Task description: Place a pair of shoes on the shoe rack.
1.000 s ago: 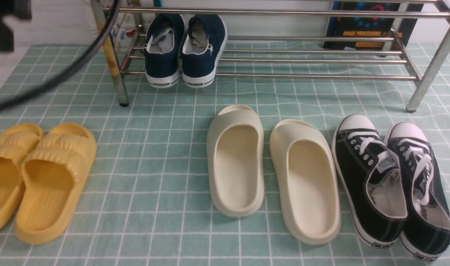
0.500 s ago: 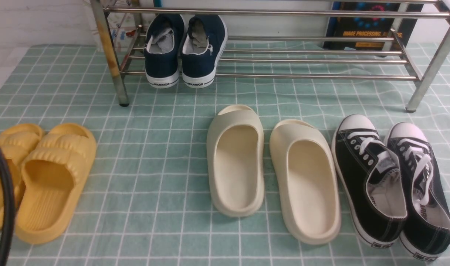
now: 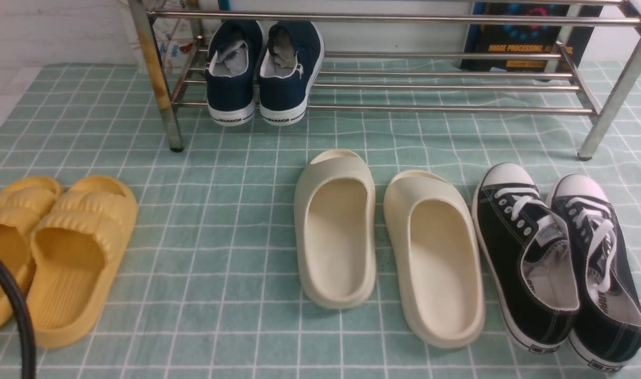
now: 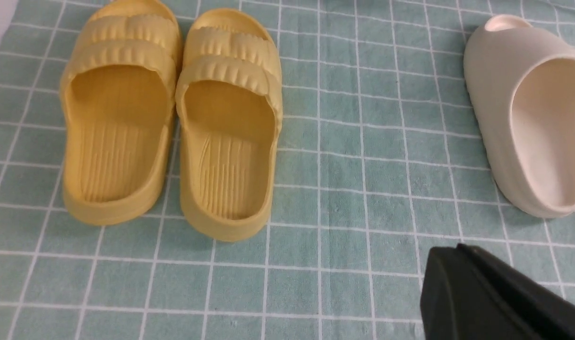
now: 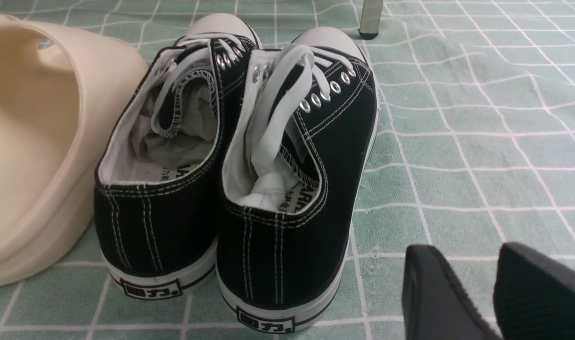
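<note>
A: Front view, item one: pair of shoes (image 3: 264,71) is sitting on the shoe rack (image 3: 383,63), at its left end. Placement looks done.

B: Left gripper (image 4: 495,302) is closed, empty. Right gripper (image 5: 490,288) is slightly parted, empty. Next: nothing but parking, I judge.

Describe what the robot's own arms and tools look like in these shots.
Little shows. The left tool appears as one matte black wedge-shaped mass with a smooth rounded edge. The right tool shows two matte black fingers with rounded tips. In the front view, only a thick black cable curves up the corner. No markings visible.
</note>
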Robot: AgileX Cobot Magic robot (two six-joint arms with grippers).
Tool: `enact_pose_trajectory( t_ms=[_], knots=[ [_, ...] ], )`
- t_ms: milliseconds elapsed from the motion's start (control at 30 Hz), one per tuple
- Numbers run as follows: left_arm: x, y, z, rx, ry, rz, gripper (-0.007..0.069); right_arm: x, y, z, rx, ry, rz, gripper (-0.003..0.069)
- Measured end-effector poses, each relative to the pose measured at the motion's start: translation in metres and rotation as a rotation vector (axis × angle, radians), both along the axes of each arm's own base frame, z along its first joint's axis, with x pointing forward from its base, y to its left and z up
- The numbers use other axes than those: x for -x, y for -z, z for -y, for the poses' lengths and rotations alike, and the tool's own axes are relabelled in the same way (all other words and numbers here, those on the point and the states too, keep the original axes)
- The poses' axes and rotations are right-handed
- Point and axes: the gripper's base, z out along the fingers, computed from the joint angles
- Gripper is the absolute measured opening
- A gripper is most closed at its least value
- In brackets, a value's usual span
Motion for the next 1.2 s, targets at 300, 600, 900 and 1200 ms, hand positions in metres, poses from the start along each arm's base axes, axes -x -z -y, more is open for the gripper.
enact_pose_trajectory(
  t_ms=[300,600,900,1200],
  knots=[
    [0.003,0.073,0.001,0.090,-0.042,0.333,-0.0013,0.000,0.000,0.000,0.000,0.000,0.000,0.0239],
    [0.007,0.153,-0.008,0.033,-0.173,0.410,-0.0013,0.000,0.000,0.000,0.000,0.000,0.000,0.0239],
    [0.005,0.181,-0.008,0.025,-0.175,0.320,-0.0013,0.000,0.000,0.000,0.000,0.000,0.000,0.0239],
    [0.006,0.184,-0.008,0.024,-0.175,0.287,-0.0013,0.000,0.000,0.000,0.000,0.000,0.000,0.0239]
  ],
)
